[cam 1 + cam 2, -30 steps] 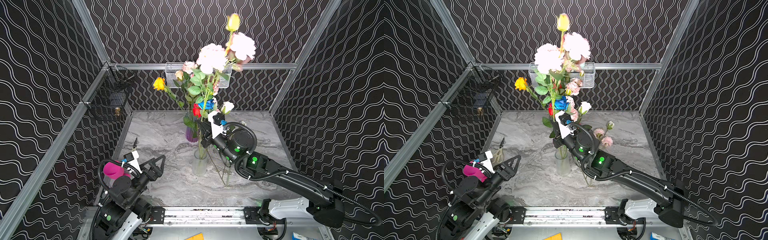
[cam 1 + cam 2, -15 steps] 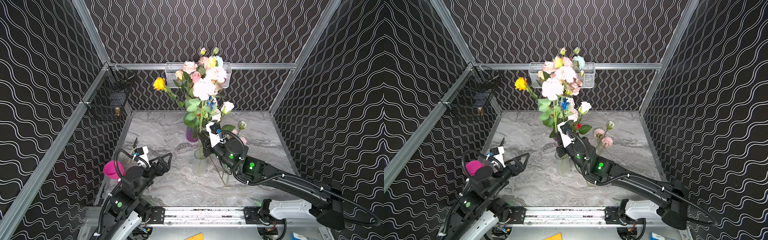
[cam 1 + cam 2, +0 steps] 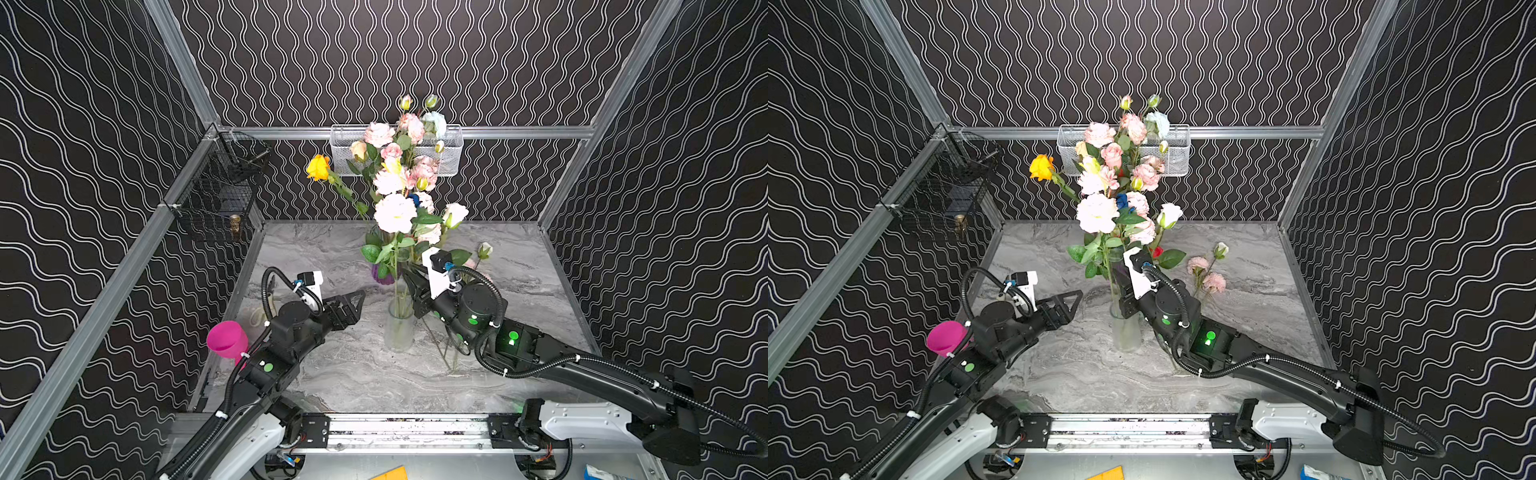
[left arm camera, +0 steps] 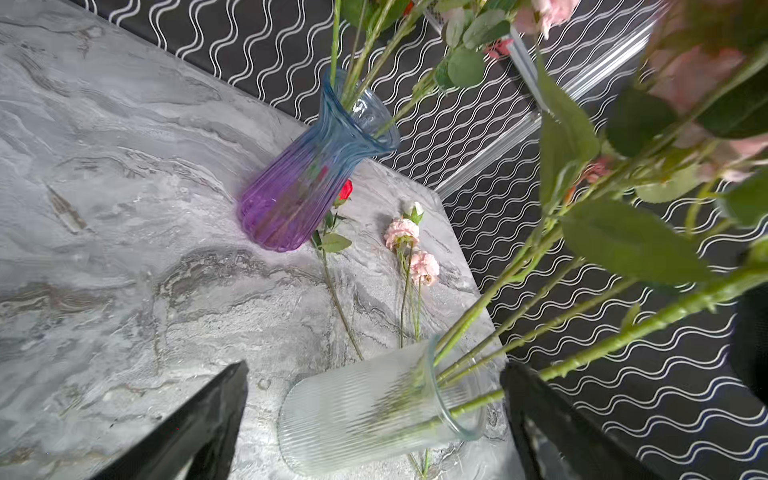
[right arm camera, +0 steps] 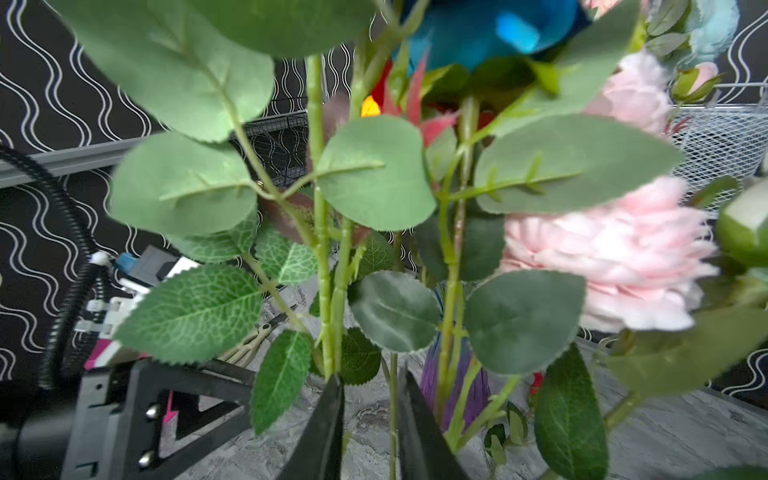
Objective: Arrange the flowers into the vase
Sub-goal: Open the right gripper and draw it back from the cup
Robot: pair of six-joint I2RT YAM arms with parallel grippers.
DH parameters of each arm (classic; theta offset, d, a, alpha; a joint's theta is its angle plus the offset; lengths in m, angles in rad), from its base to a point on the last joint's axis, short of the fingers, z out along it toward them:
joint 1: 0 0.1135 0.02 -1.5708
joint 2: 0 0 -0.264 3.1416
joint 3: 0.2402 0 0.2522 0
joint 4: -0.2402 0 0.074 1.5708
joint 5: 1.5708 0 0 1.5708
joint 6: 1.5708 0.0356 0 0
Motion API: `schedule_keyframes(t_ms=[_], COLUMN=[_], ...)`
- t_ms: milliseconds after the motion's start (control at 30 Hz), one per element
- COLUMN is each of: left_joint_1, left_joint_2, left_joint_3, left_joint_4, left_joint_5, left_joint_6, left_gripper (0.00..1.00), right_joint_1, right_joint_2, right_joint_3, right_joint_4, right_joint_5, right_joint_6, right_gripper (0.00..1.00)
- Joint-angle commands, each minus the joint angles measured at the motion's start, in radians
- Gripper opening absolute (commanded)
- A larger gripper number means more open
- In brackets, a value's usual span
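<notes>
Done: many flowers (image 3: 395,212) are standing in the clear vase (image 3: 400,328).
Remaining: loose stems (image 4: 401,232) are lying beside it.
Right pincer (image 5: 370,399): gaping narrowly around a stem.
Left pincer (image 3: 355,303): hanging wide, empty.

Black walls (image 3: 374,62) printed with white wavy lines close in the back and both sides in both top views. Silver aluminium rails (image 3: 519,132) run along them at mid height and up the corners. The floor is a grey marble-patterned tabletop (image 3: 374,382). A white mesh basket (image 3: 345,160) hangs at upper centre, and a black wire basket (image 3: 216,199) hangs at left. A metal track (image 3: 395,428) crosses the bottom. The light is even.
</notes>
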Motion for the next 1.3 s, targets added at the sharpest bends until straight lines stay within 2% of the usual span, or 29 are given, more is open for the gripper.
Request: schedule_keyframes(t_ms=[0, 200, 467, 600, 767, 867, 933, 1067, 1100, 1167, 1233, 1267], left_joint_1=[0.002, 0.001, 0.002, 0.001, 0.002, 0.002, 0.002, 0.002, 0.001, 0.001, 0.001, 0.001], left_joint_2=[0.010, 0.038, 0.050, 0.064, 0.002, -0.077, -0.137, -0.213, -0.228, -0.249, -0.260, -0.266], left_joint_3=[-0.006, 0.005, 0.016, 0.036, 0.040, 0.030, 0.027, 0.025, 0.018, 0.003, -0.005, -0.008], left_joint_4=[0.114, 0.130, 0.133, 0.110, 0.018, -0.081, -0.164, -0.344, -0.373, -0.412, -0.440, -0.451], left_joint_5=[0.022, 0.031, 0.037, 0.048, 0.029, -0.033, -0.077, -0.148, -0.153, -0.158, -0.161, -0.160], left_joint_6=[0.009, 0.015, 0.039, 0.059, 0.090, 0.090, 0.078, 0.039, 0.032, 0.018, 0.015, 0.016], left_gripper=[0.98, 0.98, 0.99, 0.99, 0.98, 0.99, 0.99, 0.99, 0.99, 0.99, 0.99, 0.99], right_joint_1=[0.016, 0.044, 0.054, 0.056, 0.058, 0.058, 0.058, 0.055, 0.046, -0.004, -0.098, -0.166], right_joint_2=[-0.022, -0.071, -0.127, -0.151, -0.233, -0.290, -0.334, -0.420, -0.440, -0.466, -0.488, -0.494], right_joint_3=[0.001, 0.005, -0.028, -0.014, -0.030, -0.044, -0.067, -0.208, -0.254, -0.324, -0.371, -0.393], right_joint_4=[0.003, -0.031, -0.050, -0.083, -0.127, -0.186, -0.237, -0.269, -0.274, -0.315, -0.360, -0.364], right_joint_5=[0.021, 0.039, 0.095, 0.056, 0.080, 0.122, 0.200, 0.475, 0.529, 0.539, 0.460, 0.383], right_joint_6=[0.001, 0.024, 0.024, 0.039, 0.077, 0.096, 0.113, 0.168, 0.197, 0.285, 0.384, 0.421], right_gripper=[0.31, 0.35, 0.35, 0.34, 0.32, 0.31, 0.30, 0.27, 0.27, 0.26, 0.24, 0.24])
